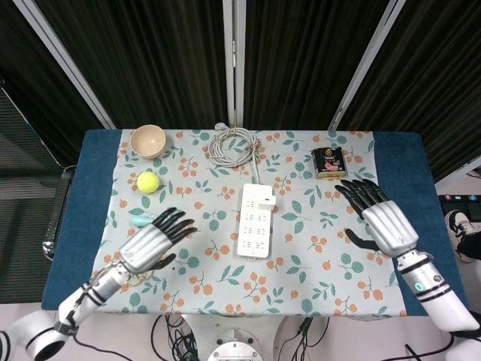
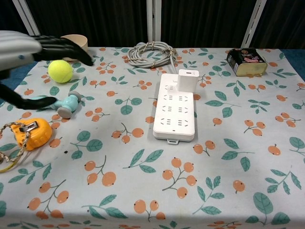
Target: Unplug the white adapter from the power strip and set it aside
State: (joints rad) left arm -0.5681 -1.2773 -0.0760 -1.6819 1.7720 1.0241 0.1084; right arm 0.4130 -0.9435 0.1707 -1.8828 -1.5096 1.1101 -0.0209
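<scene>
The white power strip (image 1: 255,222) (image 2: 176,111) lies in the middle of the table. The white adapter (image 1: 267,200) (image 2: 188,79) stands plugged into its far right corner. My left hand (image 1: 152,241) (image 2: 28,50) hovers open over the table's left side, above the teal toy hammer, well left of the strip. My right hand (image 1: 380,219) is open over the right side of the cloth, clear of the strip; the chest view does not show it. Neither hand holds anything.
A coiled grey cable (image 1: 234,145) lies behind the strip. A beige bowl (image 1: 147,140), a yellow-green ball (image 1: 148,181), a teal toy hammer (image 2: 66,103) and an orange tape measure (image 2: 30,133) occupy the left side. A dark tin (image 1: 328,162) sits at the far right.
</scene>
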